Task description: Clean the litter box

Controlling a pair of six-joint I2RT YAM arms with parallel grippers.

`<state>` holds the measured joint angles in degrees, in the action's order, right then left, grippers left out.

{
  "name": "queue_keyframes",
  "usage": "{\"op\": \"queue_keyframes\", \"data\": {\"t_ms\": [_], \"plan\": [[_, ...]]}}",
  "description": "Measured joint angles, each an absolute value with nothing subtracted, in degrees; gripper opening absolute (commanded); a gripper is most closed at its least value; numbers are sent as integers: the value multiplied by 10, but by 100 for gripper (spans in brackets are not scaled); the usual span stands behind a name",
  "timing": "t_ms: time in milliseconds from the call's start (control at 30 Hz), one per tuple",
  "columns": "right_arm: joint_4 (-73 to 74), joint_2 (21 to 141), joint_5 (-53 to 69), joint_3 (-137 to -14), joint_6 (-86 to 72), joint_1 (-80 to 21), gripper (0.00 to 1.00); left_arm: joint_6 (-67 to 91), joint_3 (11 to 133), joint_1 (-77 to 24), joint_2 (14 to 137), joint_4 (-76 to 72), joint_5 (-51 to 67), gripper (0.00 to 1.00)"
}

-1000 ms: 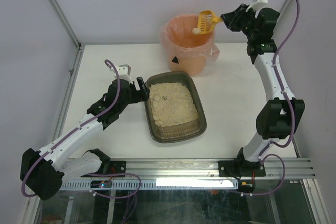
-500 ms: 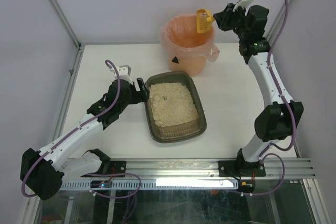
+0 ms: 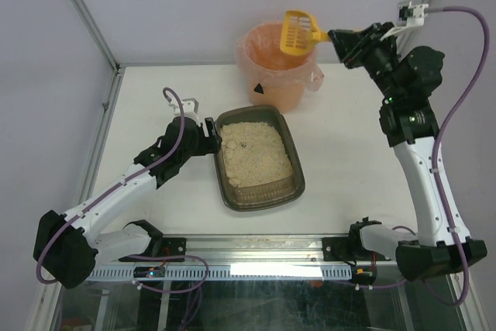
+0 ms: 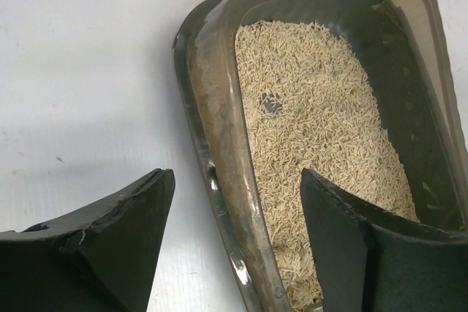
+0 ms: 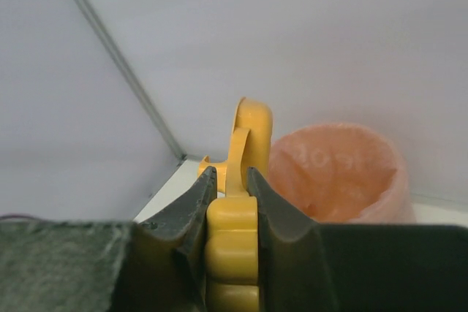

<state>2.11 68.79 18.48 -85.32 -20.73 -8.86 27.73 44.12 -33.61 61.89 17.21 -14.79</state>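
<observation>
- Step, as I judge it: emptying the yellow scoop [image 3: 298,31] over the pink-lined bin [image 3: 285,89]; I should hold its head within the rim so nothing drops on the table [image 3: 345,153]
- My right gripper [image 3: 335,36], raised high beside the bin, is clamped on the scoop's handle
- My left gripper [image 4: 235,180], jaws parted, straddles the left wall of the litter box [image 3: 300,177], which sits mid-table near the bin

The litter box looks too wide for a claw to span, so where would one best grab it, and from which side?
Probably its long left wall, approached from the left: one finger outside, one inside over the litter. The litter box lies flat, and that wall is a thin upright lip, narrow enough to pinch. The left claw stands open astride it.
</observation>
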Motion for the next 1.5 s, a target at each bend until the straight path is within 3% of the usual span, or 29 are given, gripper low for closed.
{"op": "queue_keyframes", "data": {"t_ms": [167,433,967,1500], "plan": [[62,621,182,-747,-235,-174,0,277,442,-336,645,172,-133,68],[218,624,100,-657,-260,-288,0,277,442,-336,667,170,-128,67],[397,781,-205,-748,-280,-431,0,278,446,-333,679,165,-116,65],[463,858,-257,-788,-289,-476,0,278,446,-333,693,164,-110,64]]}}
